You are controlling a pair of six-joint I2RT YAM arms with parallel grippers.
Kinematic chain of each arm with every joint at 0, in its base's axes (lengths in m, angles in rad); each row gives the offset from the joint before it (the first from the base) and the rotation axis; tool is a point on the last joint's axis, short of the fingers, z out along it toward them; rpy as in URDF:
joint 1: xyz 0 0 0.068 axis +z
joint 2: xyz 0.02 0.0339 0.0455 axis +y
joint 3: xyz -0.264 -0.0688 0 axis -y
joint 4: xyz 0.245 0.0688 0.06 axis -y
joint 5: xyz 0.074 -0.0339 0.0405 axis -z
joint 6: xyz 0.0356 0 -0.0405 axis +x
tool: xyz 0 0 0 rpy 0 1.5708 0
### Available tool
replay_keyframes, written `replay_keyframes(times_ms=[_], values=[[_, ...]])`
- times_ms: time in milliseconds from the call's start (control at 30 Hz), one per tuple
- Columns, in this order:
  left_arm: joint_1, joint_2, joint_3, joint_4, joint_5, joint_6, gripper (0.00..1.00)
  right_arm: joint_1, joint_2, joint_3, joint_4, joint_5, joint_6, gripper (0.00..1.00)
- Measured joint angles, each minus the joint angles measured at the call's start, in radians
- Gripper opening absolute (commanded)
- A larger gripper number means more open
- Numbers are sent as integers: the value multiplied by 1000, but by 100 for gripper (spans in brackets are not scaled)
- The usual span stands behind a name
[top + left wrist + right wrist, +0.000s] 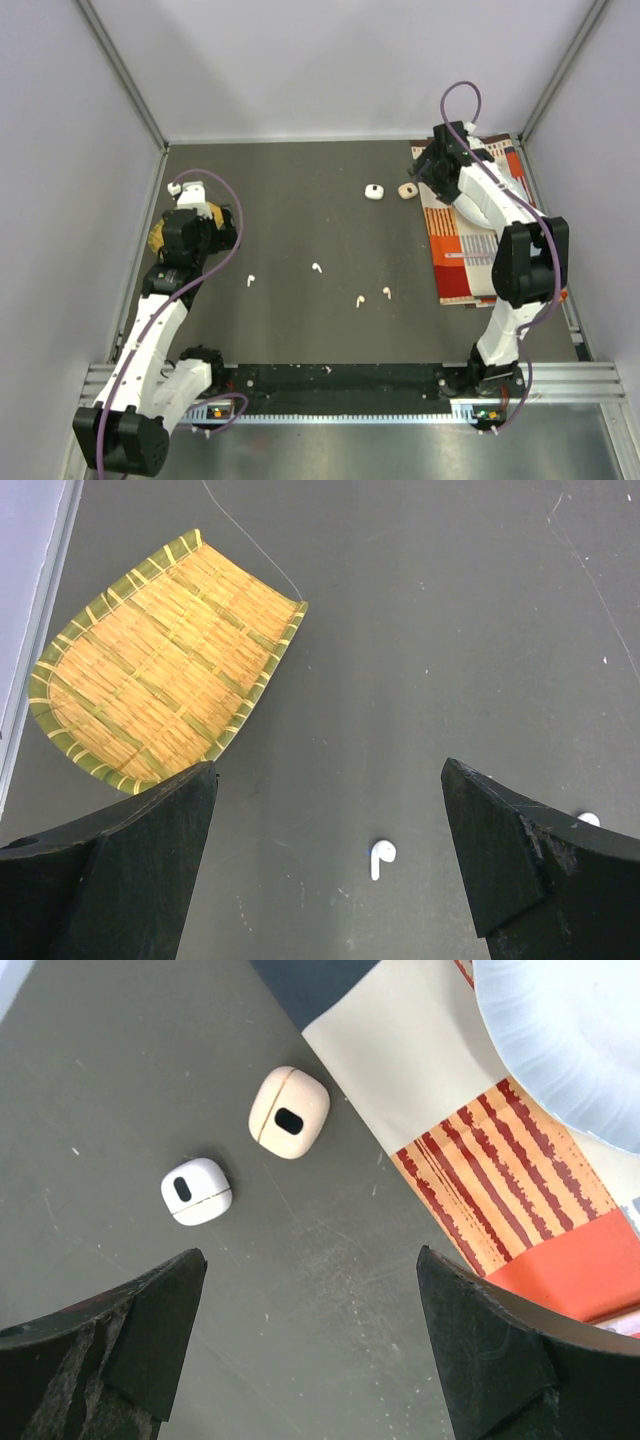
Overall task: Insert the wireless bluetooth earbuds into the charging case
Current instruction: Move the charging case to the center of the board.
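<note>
Two white earbuds (250,281) (317,268) and two peach ones (359,301) (386,292) lie loose on the dark table. A white charging case (374,192) and a peach case (406,191) sit at the back right, lids shut. My left gripper (196,228) hangs open at the left; between its fingers the left wrist view shows one white earbud (382,856) on the table below, apart from both. My right gripper (310,1252) is open and holds nothing, just short of the white case (197,1191) and peach case (289,1112).
A woven bamboo tray (160,670) lies by the left wall, next to the left gripper. A red-striped cloth (470,240) covers the right side under the right arm, with a white paper plate (570,1040) on it. Walls close in on three sides.
</note>
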Motion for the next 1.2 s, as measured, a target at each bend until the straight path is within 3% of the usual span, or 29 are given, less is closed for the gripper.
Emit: replay_keyframes(times_ms=[733, 1200], values=[[0, 6, 0, -27, -22, 8, 99, 13, 244, 233, -95, 13, 164, 91], [0, 5, 0, -34, -21, 8, 99, 17, 416, 378, -133, 15, 263, 83]])
